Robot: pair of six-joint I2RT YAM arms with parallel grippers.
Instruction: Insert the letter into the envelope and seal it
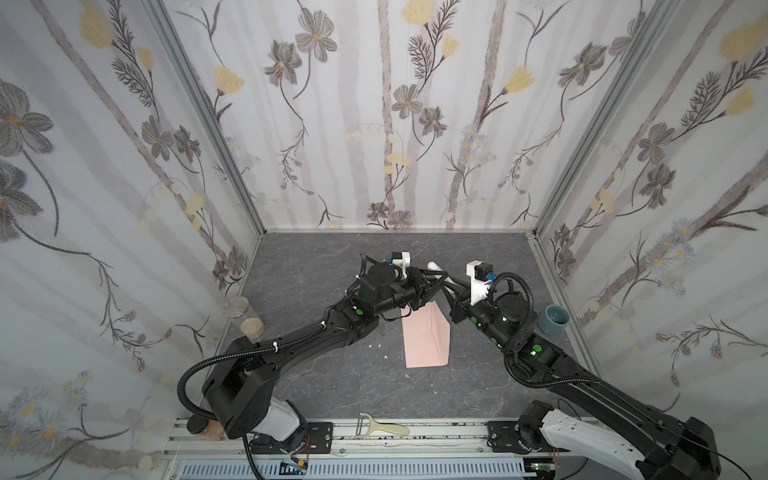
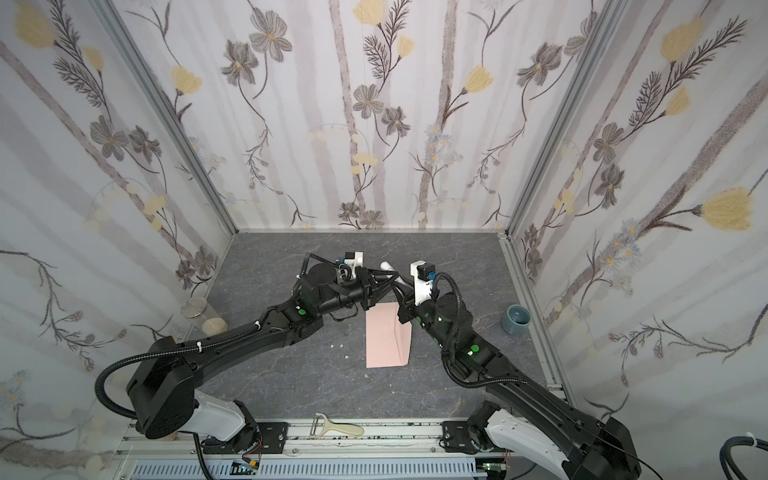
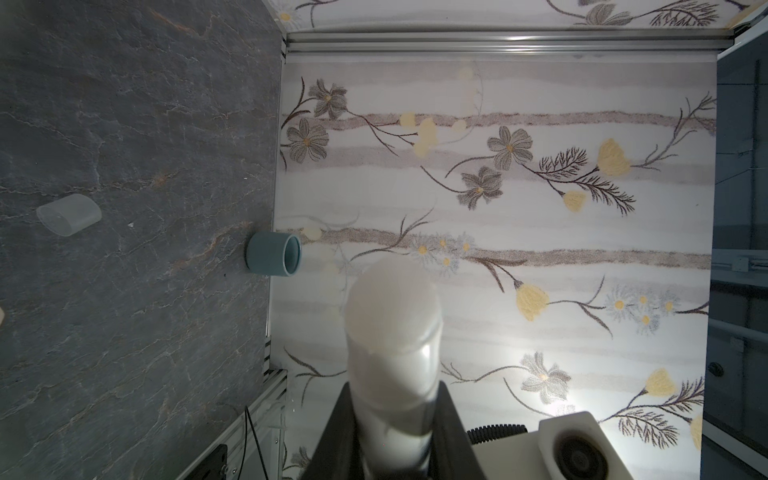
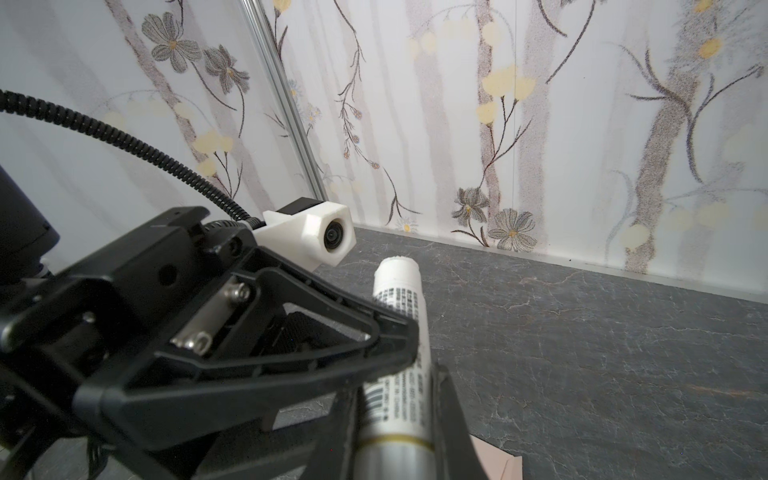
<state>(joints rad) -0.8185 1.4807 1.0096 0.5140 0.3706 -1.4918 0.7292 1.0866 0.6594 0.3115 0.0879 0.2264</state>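
The pale pink envelope [image 1: 426, 336] [image 2: 388, 336] lies flat mid-table, and one corner of it shows in the right wrist view [image 4: 498, 465]. The letter is out of view. A white glue stick [image 1: 434, 265] [image 2: 387, 265] is held in the air just beyond the envelope's far end. My left gripper [image 1: 441, 277] [image 3: 395, 399] is shut on the tube [image 3: 392, 316], whose bare glue tip sticks out past the jaws. My right gripper [image 1: 449, 291] [image 4: 397, 395] clamps the same tube [image 4: 397, 291] lower down, by its gold band. The left fingers [image 4: 395, 345] cross just above it.
A translucent cap [image 3: 68, 214] lies on the grey table. A blue cup [image 1: 555, 319] [image 3: 274, 259] stands by the right wall. Two clear jars [image 1: 245, 318] stand by the left wall. A peeler [image 1: 380, 428] rests on the front rail. Small white scraps [image 1: 376, 345] lie left of the envelope.
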